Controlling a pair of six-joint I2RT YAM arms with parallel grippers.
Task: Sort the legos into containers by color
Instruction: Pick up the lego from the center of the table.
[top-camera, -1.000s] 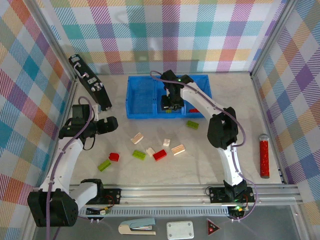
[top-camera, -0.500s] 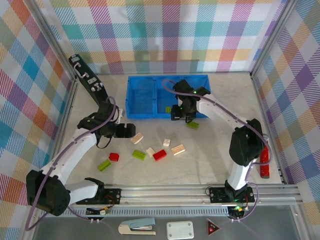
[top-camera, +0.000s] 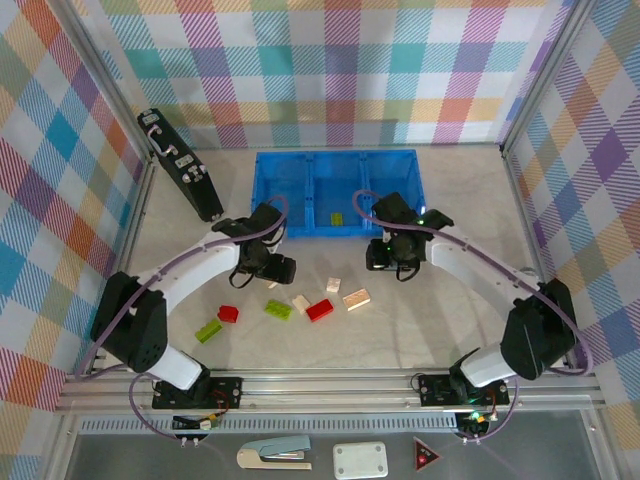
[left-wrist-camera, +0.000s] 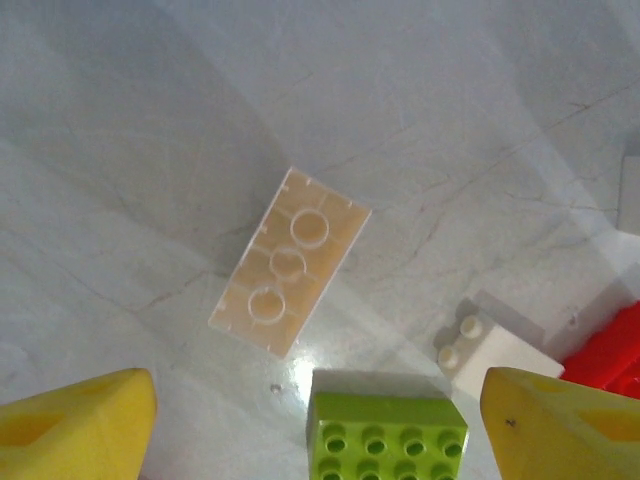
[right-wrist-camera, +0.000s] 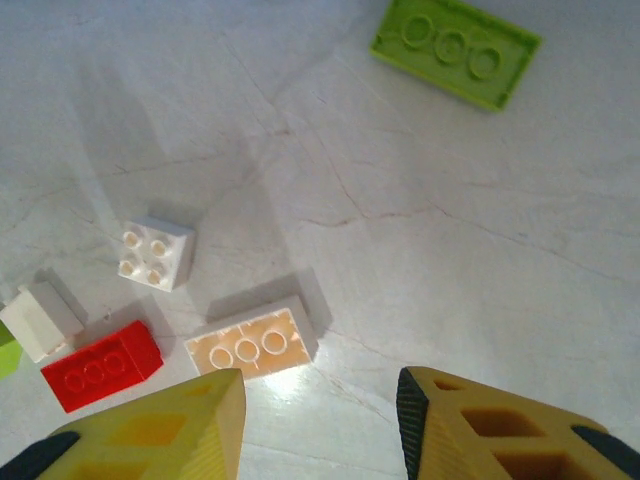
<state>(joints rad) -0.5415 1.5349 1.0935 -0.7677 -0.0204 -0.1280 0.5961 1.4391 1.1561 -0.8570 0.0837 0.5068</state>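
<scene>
- The left fingers (left-wrist-camera: 85, 420) are held apart and empty above the bench (left-wrist-camera: 450, 120). An upturned cream lego (left-wrist-camera: 290, 260) is seen at frame centre, and a lime green lego (left-wrist-camera: 386, 435) at the bottom edge between the fingers.
- The right fingers (right-wrist-camera: 500, 430) are spread, with nothing gripped. A cream brick (right-wrist-camera: 250, 345) lies just above the gap between them, and an upturned green brick (right-wrist-camera: 455, 50) is seen at upper right.
- In the top view, the blue tray (top-camera: 285, 185) is set at upper centre, and one small green piece (top-camera: 338, 218) is seen in its middle compartment.
- Loose bricks are scattered on the bench below the tray.
</scene>
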